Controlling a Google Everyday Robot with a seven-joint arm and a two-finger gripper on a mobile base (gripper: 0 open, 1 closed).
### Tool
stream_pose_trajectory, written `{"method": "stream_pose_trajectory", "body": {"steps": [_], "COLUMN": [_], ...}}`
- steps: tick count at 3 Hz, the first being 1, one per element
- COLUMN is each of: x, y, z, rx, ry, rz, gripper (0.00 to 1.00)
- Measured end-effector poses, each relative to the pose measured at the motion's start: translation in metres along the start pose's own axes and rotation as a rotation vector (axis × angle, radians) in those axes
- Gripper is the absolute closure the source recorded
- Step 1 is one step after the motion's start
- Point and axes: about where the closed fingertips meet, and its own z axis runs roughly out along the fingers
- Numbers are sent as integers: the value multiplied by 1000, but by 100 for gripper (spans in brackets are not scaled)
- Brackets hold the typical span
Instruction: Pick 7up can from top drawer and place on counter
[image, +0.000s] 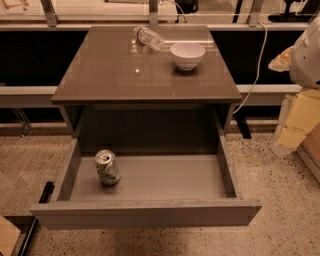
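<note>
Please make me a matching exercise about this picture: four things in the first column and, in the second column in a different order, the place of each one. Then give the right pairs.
Things
1. 7up can
2. clear bottle
3. white bowl
4. claw

Places
a. lying on its side at the back of the counter
b. at the right edge of the view, off to the side of the counter
c. standing upright in the left part of the open top drawer
d. upright on the counter, just right of the bottle

Pairs: 1-c, 2-a, 3-d, 4-b
</note>
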Motion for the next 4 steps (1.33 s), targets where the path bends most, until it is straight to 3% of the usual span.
{"method": "stream_pose_trajectory", "body": {"steps": [1, 2, 4], "x": [0, -6, -44], "y": [0, -5, -12], "z": [0, 5, 37], "rx": [0, 9, 31], "ry": [-1, -69, -237], "rz": [0, 37, 11], "gripper": [0, 0, 0]}}
